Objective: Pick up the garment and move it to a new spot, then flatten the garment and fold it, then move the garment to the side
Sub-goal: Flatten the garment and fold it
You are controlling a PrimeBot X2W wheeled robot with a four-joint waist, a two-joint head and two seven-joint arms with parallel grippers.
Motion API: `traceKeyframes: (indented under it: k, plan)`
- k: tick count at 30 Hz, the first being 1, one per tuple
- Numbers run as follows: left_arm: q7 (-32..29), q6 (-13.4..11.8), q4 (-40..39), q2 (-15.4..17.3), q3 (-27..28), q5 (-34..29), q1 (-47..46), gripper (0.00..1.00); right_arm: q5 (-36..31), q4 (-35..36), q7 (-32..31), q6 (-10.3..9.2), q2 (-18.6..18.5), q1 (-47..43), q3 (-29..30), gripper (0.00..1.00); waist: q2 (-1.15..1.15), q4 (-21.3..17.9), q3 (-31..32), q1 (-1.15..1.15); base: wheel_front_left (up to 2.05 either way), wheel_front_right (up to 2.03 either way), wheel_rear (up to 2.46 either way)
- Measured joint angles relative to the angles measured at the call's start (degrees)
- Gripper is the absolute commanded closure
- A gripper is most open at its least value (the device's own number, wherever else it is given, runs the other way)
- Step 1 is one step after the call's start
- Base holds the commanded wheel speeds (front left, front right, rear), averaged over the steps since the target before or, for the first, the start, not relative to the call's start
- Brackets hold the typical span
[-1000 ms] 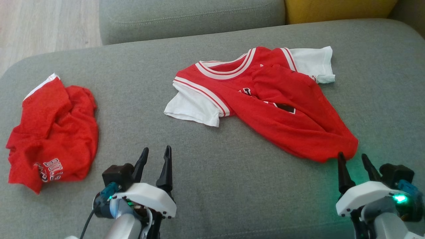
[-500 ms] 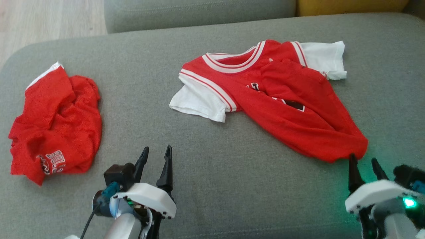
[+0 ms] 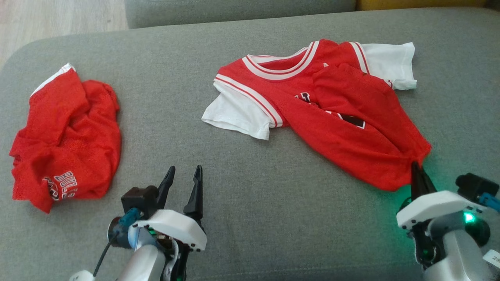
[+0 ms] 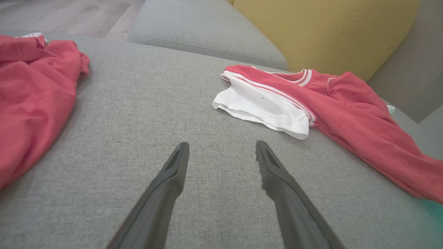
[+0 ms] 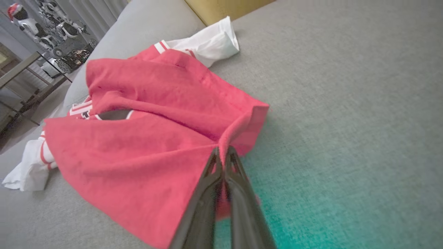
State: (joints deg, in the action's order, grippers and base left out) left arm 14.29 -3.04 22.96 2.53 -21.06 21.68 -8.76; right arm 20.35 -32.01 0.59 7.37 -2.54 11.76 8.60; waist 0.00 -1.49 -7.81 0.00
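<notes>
Hem corner of the red jersey [image 3: 336, 117] pinched by the right gripper [image 5: 221, 152], lift not yet made.
The right gripper was clamped shut on the jersey's near corner, a hold that would probably let the cloth hang free when carried. The jersey lay crumpled on the far right part of the grey cushion [image 3: 250, 218]. The left gripper [image 3: 184, 168] hung with fingers spread over the cushion's near middle, touching nothing, likely in reserve. Red shorts [image 3: 66, 136] lay at the cushion's left end.

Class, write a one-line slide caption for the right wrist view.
The right tool shut on the hem corner of the red-and-white jersey, bunching the fabric on the grey sofa cushion.
</notes>
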Motion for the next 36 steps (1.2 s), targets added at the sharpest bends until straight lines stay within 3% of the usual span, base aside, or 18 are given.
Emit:
traceKeyframes:
  k: [5, 12, 18, 22, 28, 36]
  plan:
    - [0.0, 0.0, 0.5, 0.0, 0.0, 0.1, 0.0, 0.0, -0.9, 6.2, 2.6, 0.0, -0.1, 0.1, -2.1, 1.0, 0.0, -0.2, 1.2, 0.0, 0.0, 0.0, 0.0]
    - [0.0, -0.5, 0.6, 0.0, -0.2, 0.7, 0.3, 0.0, -8.1, 19.1, 3.7, 0.0, -2.3, 0.3, -2.4, 1.0, 0.0, -0.3, 3.7, 0.0, 0.0, 0.0, 0.0]
    - [0.0, -1.0, 0.4, 0.0, -0.4, 1.3, 1.0, 0.0, -12.0, 29.9, -2.1, 0.0, -2.8, -0.7, -2.0, 1.0, 0.0, 0.0, 5.4, 0.0, 0.0, 0.0, 0.0]
    - [0.0, -1.1, -0.1, 0.0, -0.7, 1.3, 1.8, 0.0, -13.7, 32.9, -7.0, 0.0, -3.7, -1.3, -1.6, 1.0, 0.0, 0.9, 5.2, 0.0, 0.0, 0.0, 0.0]
    - [0.0, -1.1, -0.4, 0.0, -0.8, 1.3, 1.6, 0.0, -14.3, 30.1, -11.3, 0.0, -5.8, 1.6, -2.5, 1.0, 0.0, 2.2, 3.7, 0.0, 0.0, 0.0, 0.0]
    - [0.0, -0.6, -0.3, 0.0, -1.4, 1.3, 0.4, 0.0, -15.5, 14.9, -12.7, 0.0, -9.7, 14.8, -1.4, 1.0, 0.0, 4.7, 0.5, 0.0, 0.0, 0.0, 0.0]
